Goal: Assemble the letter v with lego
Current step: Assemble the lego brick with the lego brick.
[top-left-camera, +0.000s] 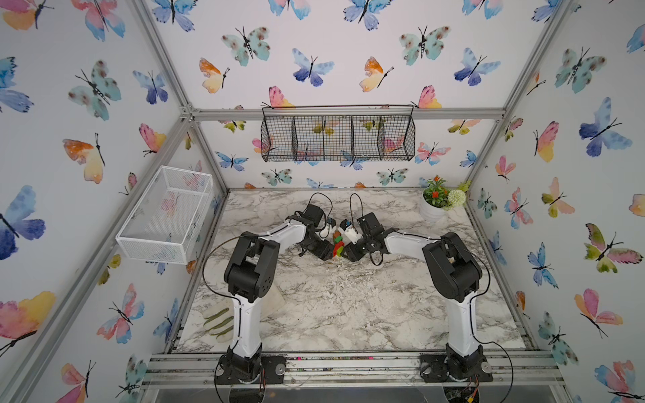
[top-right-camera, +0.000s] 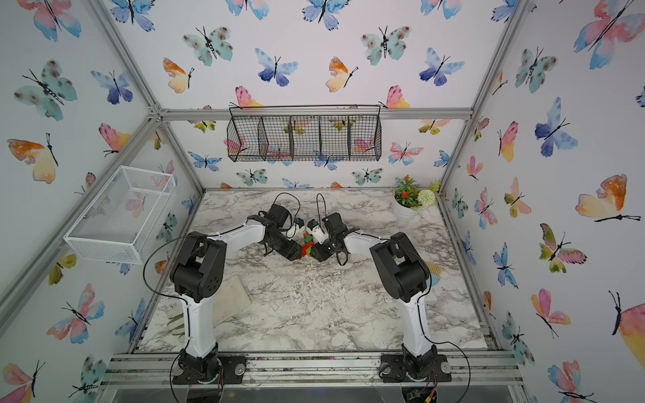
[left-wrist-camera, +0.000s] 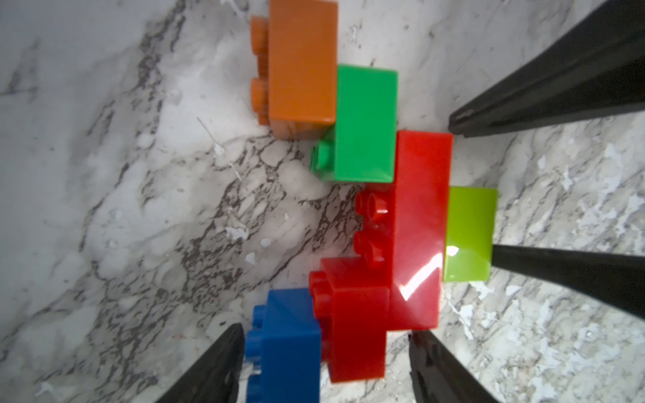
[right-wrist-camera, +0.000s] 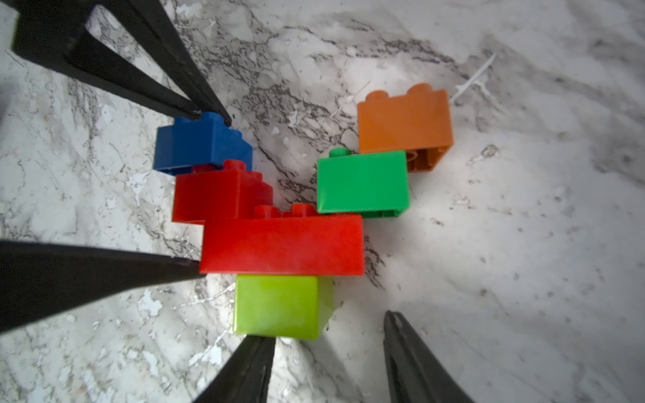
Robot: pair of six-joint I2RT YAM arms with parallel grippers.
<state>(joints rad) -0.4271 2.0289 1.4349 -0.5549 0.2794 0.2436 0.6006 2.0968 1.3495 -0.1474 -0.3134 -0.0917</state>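
Note:
The letter v [top-left-camera: 338,244] lies flat on the marble table [top-left-camera: 349,307], between both grippers. The lego in it are a lime green brick [right-wrist-camera: 279,303] at the point, a longer red brick [right-wrist-camera: 282,244], then a small red [right-wrist-camera: 216,192] and a blue brick [right-wrist-camera: 199,143] on one arm, a dark green [right-wrist-camera: 363,181] and an orange brick [right-wrist-camera: 405,118] on the other. My left gripper [left-wrist-camera: 324,331] is open astride the blue and small red bricks, with a gap on each side. My right gripper [right-wrist-camera: 324,328] is open and empty, one fingertip [right-wrist-camera: 258,343] against the lime green brick.
A white pot of flowers [top-left-camera: 432,206] stands at the back right corner. A white wire basket [top-left-camera: 164,216] hangs on the left wall and a black wire basket [top-left-camera: 336,137] on the back wall. Gloves [top-left-camera: 218,322] and a pale board [top-left-camera: 275,300] lie by the left arm's base.

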